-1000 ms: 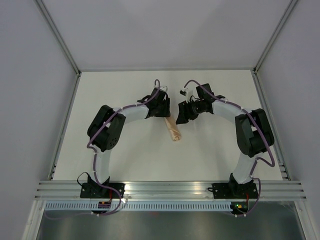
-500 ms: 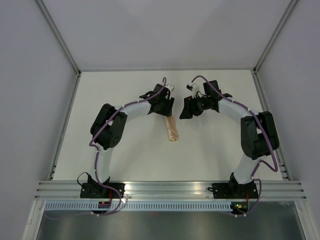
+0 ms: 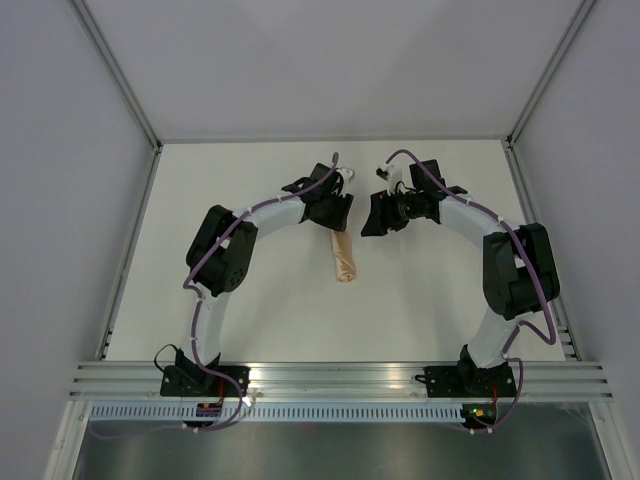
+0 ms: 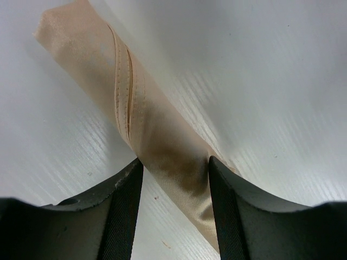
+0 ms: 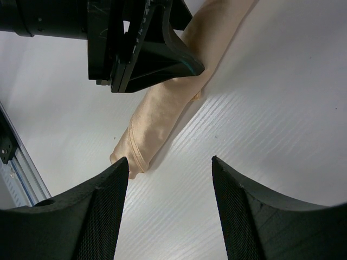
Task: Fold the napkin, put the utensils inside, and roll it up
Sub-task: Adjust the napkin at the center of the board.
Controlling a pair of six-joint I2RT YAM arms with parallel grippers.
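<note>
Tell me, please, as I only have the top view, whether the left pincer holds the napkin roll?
Observer: In the left wrist view, the napkin roll runs between the left pincer fingers, which sit against both its sides. I cannot tell whether they squeeze it.
Operator: Is the right pincer carrying anything?
Observer: No. The right pincer is open and empty, over the table near the roll's end.
Operator: Does any utensil stick out?
Observer: None shows at that end, only the hem.
</note>
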